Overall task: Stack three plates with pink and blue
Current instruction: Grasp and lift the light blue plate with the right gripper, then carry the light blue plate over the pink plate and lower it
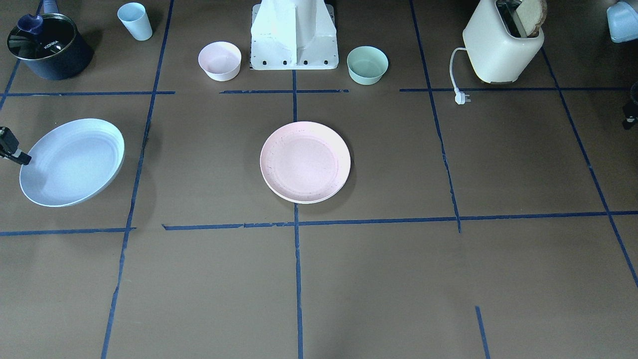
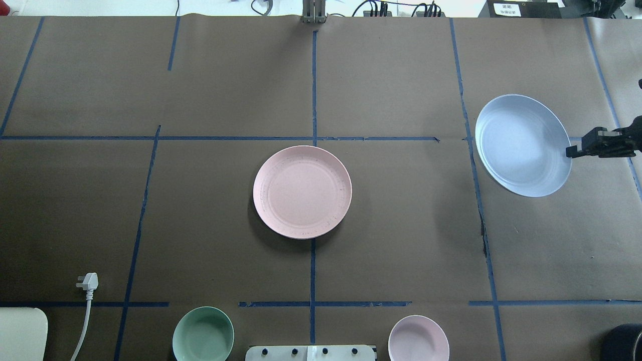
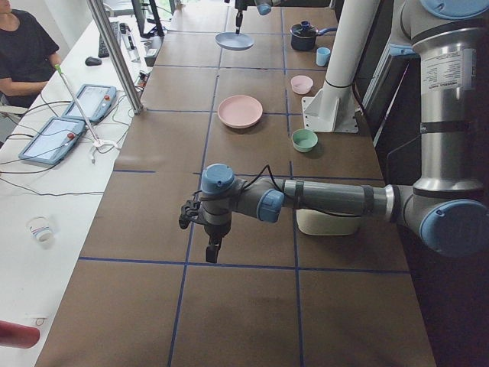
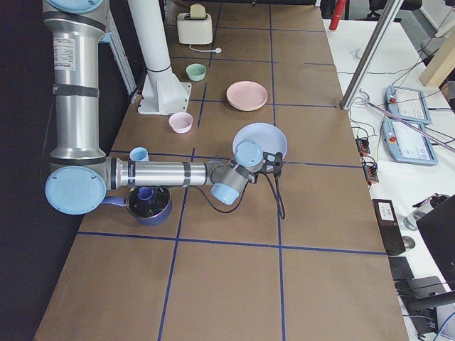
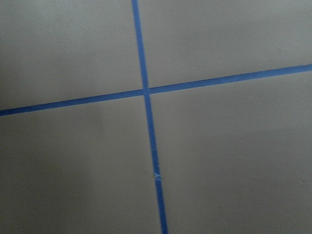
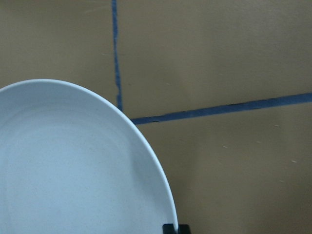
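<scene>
Two plates matter now. The right gripper pinches the rim of the light blue plate, which hangs tilted above the table, well apart from the pink plate at the centre. I judge it should travel level, then come down centred over the pink one before release, because the thin matte rim may slip. Both are round, shallow and faintly ringed. Whether the left gripper is open, I cannot tell.
</scene>
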Robot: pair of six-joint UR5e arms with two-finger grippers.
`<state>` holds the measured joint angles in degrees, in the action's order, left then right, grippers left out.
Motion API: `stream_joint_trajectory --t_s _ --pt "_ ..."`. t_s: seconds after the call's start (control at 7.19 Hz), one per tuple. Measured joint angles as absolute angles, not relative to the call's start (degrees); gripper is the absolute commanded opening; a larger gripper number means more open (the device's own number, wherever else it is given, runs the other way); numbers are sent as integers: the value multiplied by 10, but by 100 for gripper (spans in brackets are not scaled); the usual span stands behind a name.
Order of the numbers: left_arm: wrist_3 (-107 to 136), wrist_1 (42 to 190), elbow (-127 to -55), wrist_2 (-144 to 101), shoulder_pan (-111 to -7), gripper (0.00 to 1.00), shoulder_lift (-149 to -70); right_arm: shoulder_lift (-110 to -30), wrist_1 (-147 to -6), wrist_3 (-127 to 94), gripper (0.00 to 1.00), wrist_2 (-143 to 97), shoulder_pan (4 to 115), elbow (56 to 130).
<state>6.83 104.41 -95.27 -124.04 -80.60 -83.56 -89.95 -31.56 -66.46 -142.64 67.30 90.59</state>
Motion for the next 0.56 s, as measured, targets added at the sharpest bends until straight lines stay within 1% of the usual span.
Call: stream_joint_trajectory --t_s 0.14,0.28,0.42,0.56 --pt "60 1074 -925 -1241 -811 100 -836 -863 -317 -735 0 -1423 653 924" --pt "57 1087 -913 -1243 -813 100 -836 -830 -319 -793 0 -1405 620 938" --pt "56 1091 -909 -1249 -813 100 -837 -809 -331 -827 0 -1372 580 955" --pt "56 1093 -908 -1258 -814 100 -837 -791 -378 -844 0 -1331 538 985"
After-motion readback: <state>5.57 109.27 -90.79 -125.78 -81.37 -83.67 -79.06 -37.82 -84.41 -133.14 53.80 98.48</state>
